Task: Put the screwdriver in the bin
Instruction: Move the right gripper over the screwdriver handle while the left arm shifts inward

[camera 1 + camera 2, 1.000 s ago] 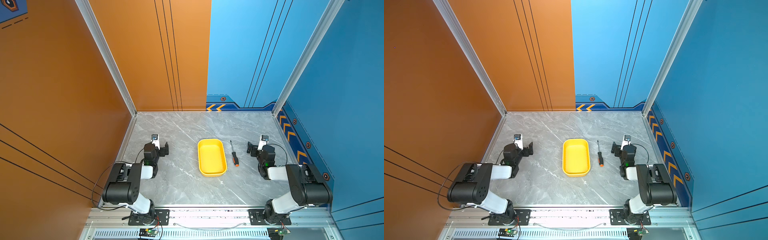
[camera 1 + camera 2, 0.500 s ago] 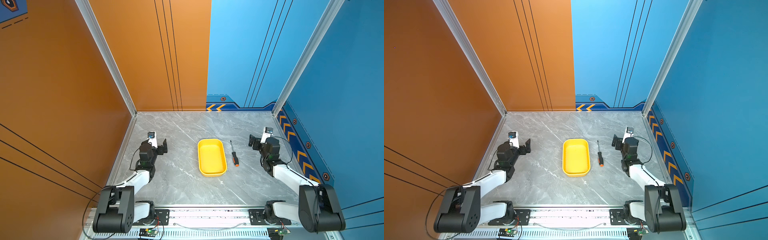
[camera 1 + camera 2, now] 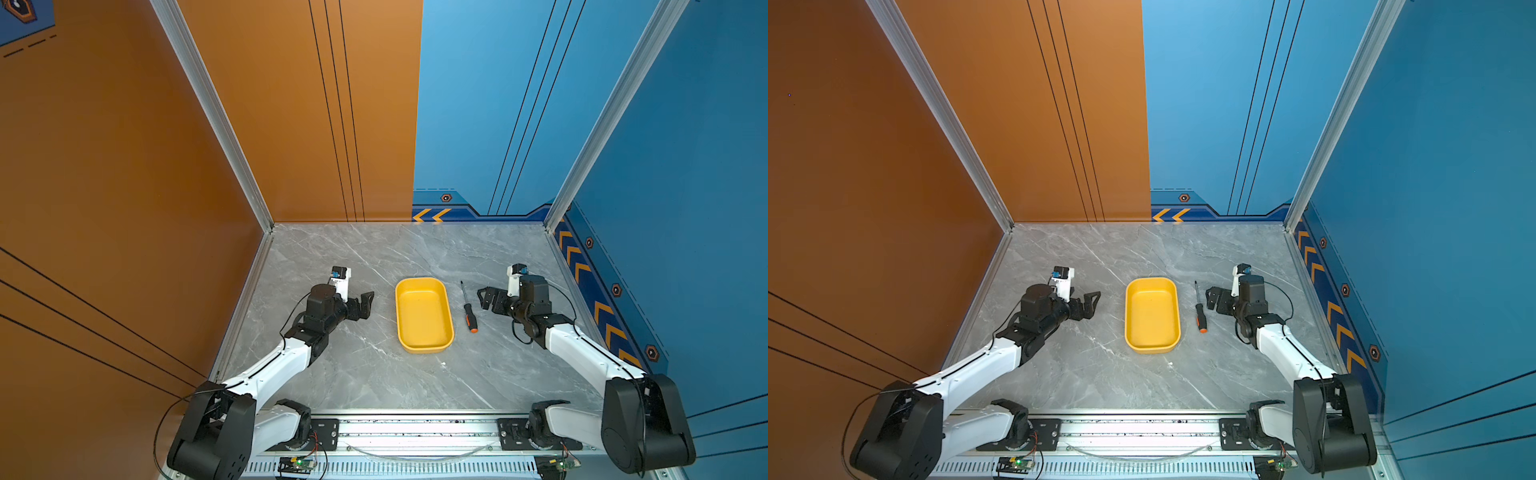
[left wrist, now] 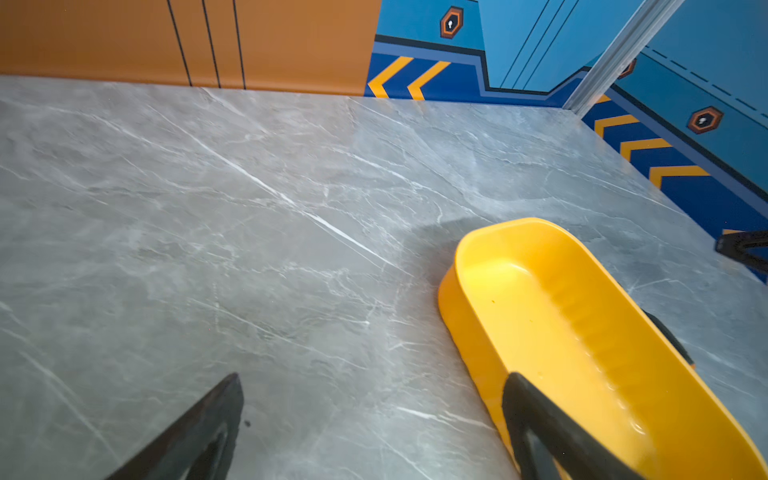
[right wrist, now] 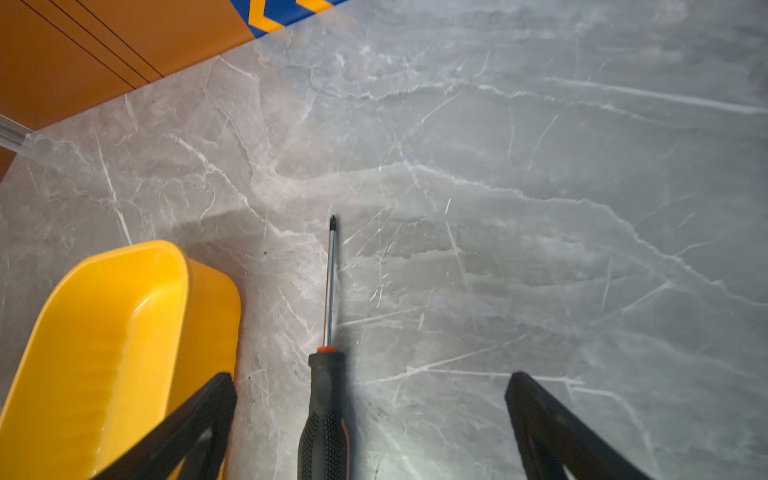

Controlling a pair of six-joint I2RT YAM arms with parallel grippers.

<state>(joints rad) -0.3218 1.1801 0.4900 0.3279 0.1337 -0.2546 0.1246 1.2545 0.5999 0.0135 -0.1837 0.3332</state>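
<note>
Beside the bin lies the screwdriver (looks light, stiff), best pinched at its bumpy black handle; the right gripper and left gripper both have jaws apart

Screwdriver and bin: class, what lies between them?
Nothing: just a bare strip of table separates the screwdriver from the bin, clearest in the right wrist view.

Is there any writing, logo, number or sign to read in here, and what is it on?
Words, brands, numbers: none readable.
Orange chevron arrows: on the blue wall band.
Orange hexagon badge, white keyhole-like mark: same band.
The screwdriver and the bin show no print.
</note>
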